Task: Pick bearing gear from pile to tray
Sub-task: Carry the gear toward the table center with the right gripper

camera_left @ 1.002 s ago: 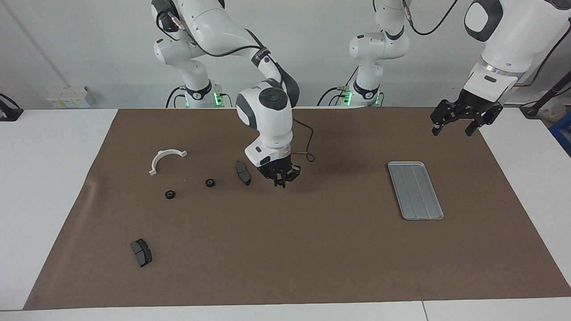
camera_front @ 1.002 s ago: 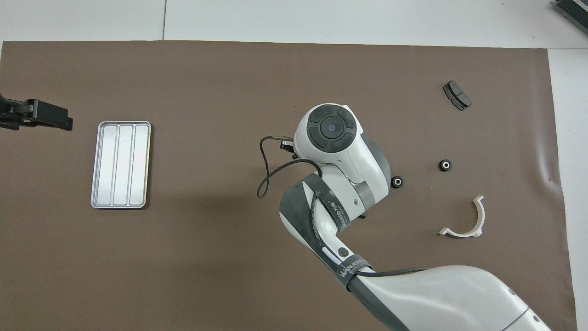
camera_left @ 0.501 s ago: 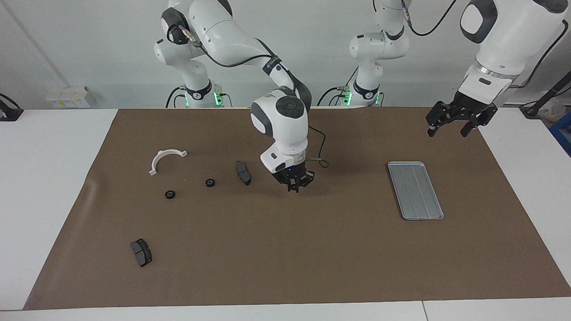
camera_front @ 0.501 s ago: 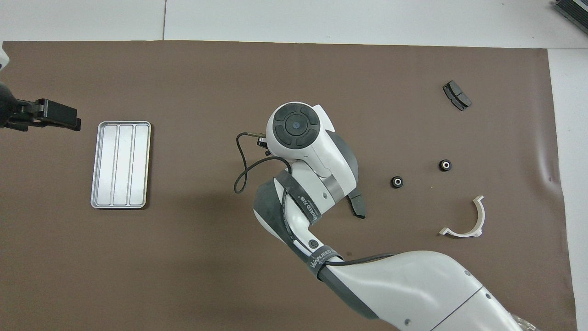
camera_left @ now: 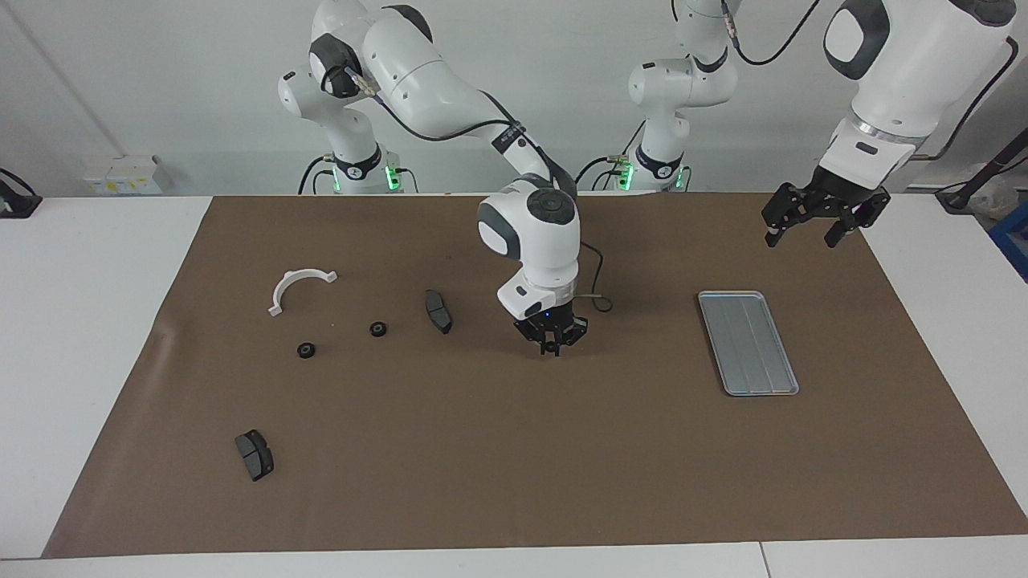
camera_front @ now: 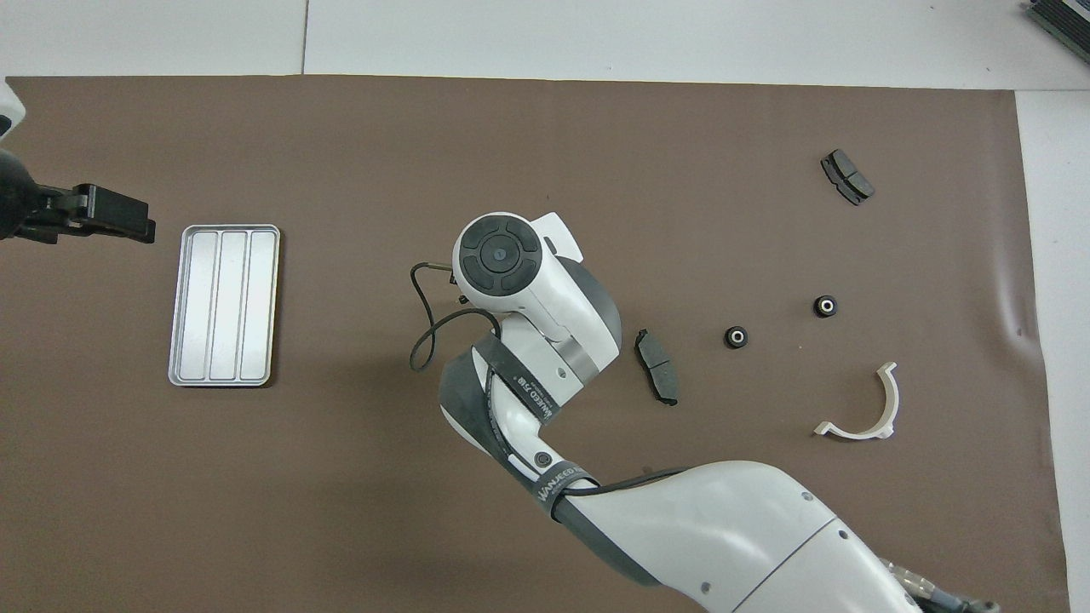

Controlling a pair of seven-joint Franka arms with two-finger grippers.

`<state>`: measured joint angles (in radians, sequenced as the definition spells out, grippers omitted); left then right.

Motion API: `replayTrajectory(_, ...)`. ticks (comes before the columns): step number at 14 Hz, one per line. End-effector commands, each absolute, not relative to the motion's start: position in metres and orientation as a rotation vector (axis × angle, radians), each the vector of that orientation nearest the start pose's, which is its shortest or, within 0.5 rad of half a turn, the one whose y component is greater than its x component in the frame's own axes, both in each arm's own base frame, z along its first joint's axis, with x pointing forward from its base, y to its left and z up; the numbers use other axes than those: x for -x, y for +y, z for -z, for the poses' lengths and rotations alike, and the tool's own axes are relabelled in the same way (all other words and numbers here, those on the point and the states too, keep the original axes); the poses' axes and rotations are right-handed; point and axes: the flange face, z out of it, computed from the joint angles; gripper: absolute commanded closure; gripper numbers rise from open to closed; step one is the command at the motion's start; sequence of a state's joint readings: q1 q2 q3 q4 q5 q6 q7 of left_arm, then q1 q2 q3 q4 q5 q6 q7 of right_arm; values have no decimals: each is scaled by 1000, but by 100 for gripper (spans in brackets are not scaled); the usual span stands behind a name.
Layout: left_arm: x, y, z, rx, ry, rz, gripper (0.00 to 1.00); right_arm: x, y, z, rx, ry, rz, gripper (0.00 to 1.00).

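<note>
Right fingers [camera_left: 551, 348] have shifted away from the dark pad [camera_left: 438, 311] toward the tray [camera_left: 748, 343]. They are pinched shut, low over the brown mat [camera_left: 514, 449]; cannot tell if a gear sits between them. One gear [camera_left: 378, 329] and a second gear [camera_left: 306, 350] lie on the desk [camera_left: 96, 321] at the right arm's end. Tray is empty, so probably a carry is underway. Left fingers [camera_left: 773, 228] are spread wide, waiting above the mat's edge near the tray. Path to the tray is bare mat; only its raised rim needs clearing.
</note>
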<state>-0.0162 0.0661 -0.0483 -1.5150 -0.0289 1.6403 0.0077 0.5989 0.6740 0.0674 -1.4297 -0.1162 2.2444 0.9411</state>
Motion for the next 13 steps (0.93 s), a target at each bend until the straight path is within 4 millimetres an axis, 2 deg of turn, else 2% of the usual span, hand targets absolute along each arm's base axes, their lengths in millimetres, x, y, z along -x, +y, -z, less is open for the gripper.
replayTrajectory(1,-579,-40,-618,3171,95,76,0,-578,446,-303,3061,331,222,93)
replayTrajectory(3,-579,-40,-618,3171,95,76,0,-580,444,-304,3062,329,227,41)
replayTrajectory(5,-579,-41,-618,3171,98,74,0,-584,443,-311,3052,336,240,0)
replayTrajectory(7,-579,-41,-618,3171,98,74,0,-588,437,-315,3045,352,249,0)
replayTrajectory(8,-579,-42,-618,3171,100,74,0,-591,429,-328,3038,354,271,0)
replayTrajectory(10,-580,-45,-619,3171,105,83,0,-599,390,-346,3046,367,280,0)
replayTrajectory(12,-582,-46,-617,3174,78,88,0,-585,351,-357,3072,376,260,0)
replayTrajectory(13,-583,-52,-614,3174,56,82,0,-577,322,-358,3099,363,239,0)
